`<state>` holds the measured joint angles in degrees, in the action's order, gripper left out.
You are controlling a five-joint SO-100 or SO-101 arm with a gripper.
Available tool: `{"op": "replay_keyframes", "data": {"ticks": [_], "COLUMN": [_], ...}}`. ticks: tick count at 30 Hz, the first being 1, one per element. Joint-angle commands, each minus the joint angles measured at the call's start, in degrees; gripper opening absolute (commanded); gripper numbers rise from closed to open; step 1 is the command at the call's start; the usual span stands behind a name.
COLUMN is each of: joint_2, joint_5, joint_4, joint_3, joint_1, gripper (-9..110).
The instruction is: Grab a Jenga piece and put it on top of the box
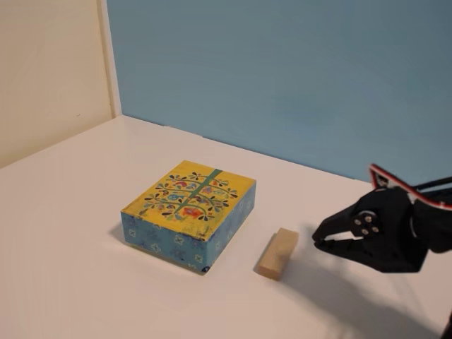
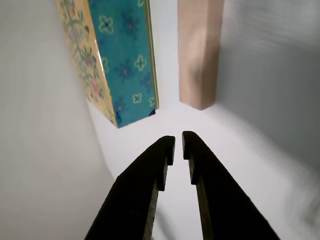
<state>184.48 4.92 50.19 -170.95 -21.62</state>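
Approach step: gripper [image 2: 178, 148], fingers nearly closed and empty, sits near the Jenga piece [image 1: 277, 253] beside the box [image 1: 189, 212]. Next, probably: open the fingers, straddle the block.

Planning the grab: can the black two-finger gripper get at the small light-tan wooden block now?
Probably yes: bare table lies between the gripper and the wooden block; the yellow-lidded box sits aside. Its fingers look nearly closed.

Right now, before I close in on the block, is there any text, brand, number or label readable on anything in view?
None: no readable text in either view.
The box: only a tree-and-flower pattern with a green stripe on the lid, and flower motifs on the blue sides; no lettering.
The Jenga piece: plain wood, unmarked on the faces shown.
The gripper: black, no visible label.
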Motion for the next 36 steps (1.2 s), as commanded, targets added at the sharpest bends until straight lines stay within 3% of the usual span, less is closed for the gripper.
{"op": "replay_keyframes", "data": {"ticks": [1, 11, 36], "joint_2": [0.4, 0.0, -35.2], "joint_5": [-1.8, -1.5, 3.4], "joint_4": [0.5, 4.3, 12.5], "joint_3": [1.7, 5.6, 39.1], "joint_1": [0.2, 4.7, 3.3], "gripper": [0, 0, 0]}}
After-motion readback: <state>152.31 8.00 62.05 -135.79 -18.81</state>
